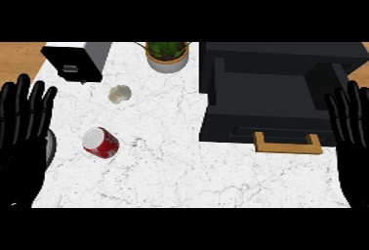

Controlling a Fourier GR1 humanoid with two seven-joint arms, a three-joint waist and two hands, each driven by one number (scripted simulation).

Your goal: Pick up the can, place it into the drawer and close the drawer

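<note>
Red can [101, 143] stood upright on marble worktop [180, 171], ungrasped; left robot hand [25, 114] and right robot hand [351, 117] both open, resting. Drawer [263, 105] stood open. Pickup pending: left reach looked nearest.

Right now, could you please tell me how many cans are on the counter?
1. The red can stands upright on the left part of the counter. None shows in the open drawer.

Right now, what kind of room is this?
Probably a kitchen: a white marble counter holds a red can, a potted plant, a black appliance that may be a coffee machine, and a dark open drawer.
</note>
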